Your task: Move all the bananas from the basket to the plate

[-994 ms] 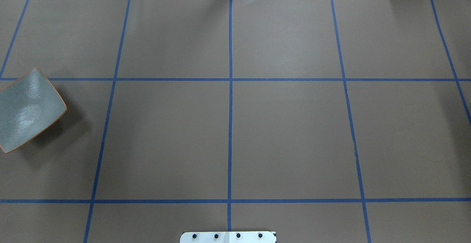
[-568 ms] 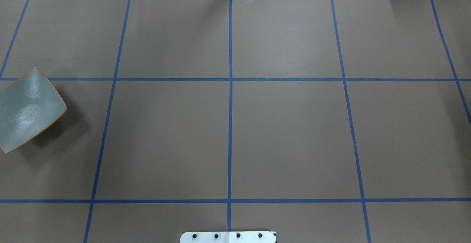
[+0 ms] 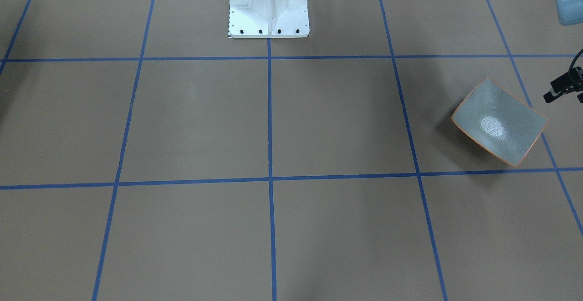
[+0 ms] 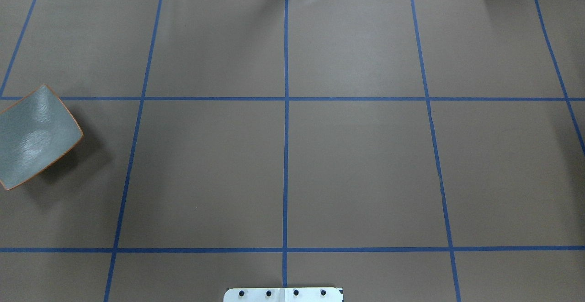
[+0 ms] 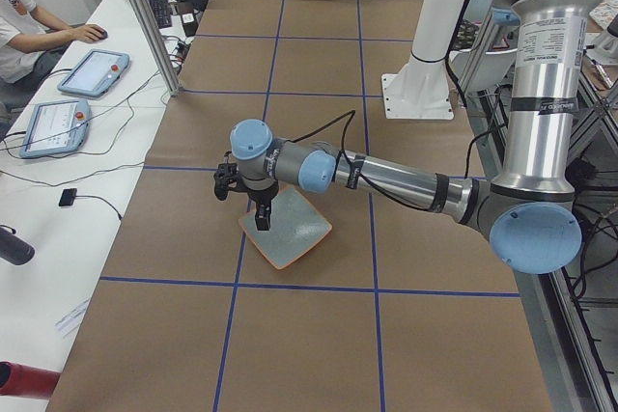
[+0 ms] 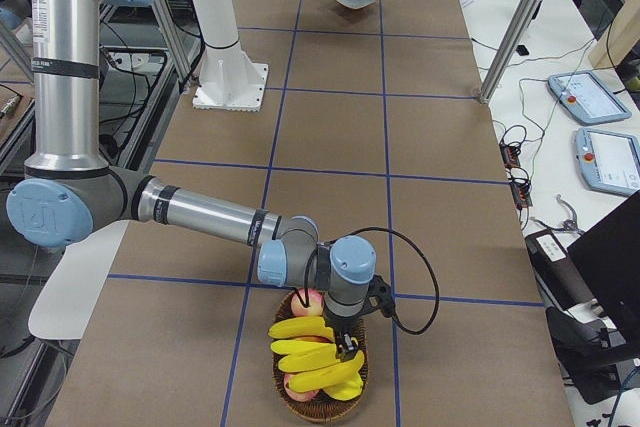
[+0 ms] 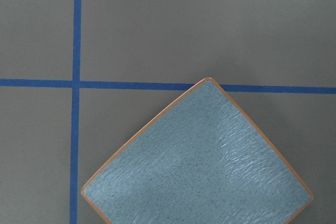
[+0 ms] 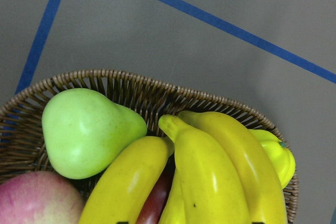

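Both sets of jaws stand open, though the right gripper and the left gripper show only small and from the side. The bananas lie piled in the basket at the bottom centre of the right-side view, directly under the right gripper, which hangs close above them. From the right wrist they fill the lower middle of the frame, glossy yellow, pressed side by side inside the woven rim. A green pear sits to their left and a pink-red apple in the bottom left corner. The plate is at the other end of the table, well apart from the basket. It shows at the left edge of the overhead view, at the right of the front view, and bare and turned cornerwise in the left wrist view. The left gripper hangs over its near corner, by a blue tape line on the brown table cover. The white robot pedestal stands at the top centre of the front view, and a person sits at a side desk in the upper left of the left-side view.
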Robot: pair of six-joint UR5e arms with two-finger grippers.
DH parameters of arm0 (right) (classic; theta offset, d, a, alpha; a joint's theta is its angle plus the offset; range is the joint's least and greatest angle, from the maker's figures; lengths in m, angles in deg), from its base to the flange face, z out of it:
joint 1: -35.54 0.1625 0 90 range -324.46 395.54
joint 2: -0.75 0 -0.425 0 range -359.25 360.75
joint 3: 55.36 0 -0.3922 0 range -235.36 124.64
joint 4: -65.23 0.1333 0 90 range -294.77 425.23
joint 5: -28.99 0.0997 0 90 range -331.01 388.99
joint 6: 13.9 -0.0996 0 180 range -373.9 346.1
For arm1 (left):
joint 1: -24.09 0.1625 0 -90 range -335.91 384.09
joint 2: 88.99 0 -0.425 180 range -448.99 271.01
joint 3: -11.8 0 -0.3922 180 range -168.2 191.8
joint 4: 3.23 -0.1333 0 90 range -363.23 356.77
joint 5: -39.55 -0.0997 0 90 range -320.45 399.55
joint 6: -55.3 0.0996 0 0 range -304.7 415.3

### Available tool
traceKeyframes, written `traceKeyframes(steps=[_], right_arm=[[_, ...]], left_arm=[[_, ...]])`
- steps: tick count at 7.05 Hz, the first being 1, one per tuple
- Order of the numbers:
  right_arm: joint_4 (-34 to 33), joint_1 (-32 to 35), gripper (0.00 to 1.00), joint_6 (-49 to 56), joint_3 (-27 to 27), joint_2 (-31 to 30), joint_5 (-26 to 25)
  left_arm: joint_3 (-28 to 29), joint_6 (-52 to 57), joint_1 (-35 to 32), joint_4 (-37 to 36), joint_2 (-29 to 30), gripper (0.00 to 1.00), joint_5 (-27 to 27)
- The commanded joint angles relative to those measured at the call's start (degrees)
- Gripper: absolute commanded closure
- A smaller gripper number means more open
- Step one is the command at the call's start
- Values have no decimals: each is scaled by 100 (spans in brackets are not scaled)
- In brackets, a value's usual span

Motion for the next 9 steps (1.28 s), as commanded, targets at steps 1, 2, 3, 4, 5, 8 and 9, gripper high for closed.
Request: traceKeyframes(steps=[1, 2, 3, 4, 5, 8, 9], right_arm=[[0, 0, 22, 5, 0, -8, -26], [0, 0, 22, 5, 0, -8, -148], [0, 0, 22, 5, 0, -8, -193], [0, 0, 22, 5, -9, -8, -202], [0, 0, 23, 5, -9, -34, -202], [270, 0, 25, -12, -219, -35, -211], [334, 0, 26, -21, -298, -35, -202]], left_arm=[[5, -9, 0, 0, 0, 0, -8], [14, -9, 0, 0, 0, 0, -8], [14, -9, 0, 0, 0, 0, -8], [5, -9, 0, 0, 0, 0, -8], [5, -9, 0, 0, 0, 0, -8], [14, 0, 0, 0, 0, 0, -8], [5, 0, 0, 0, 0, 0, -8]])
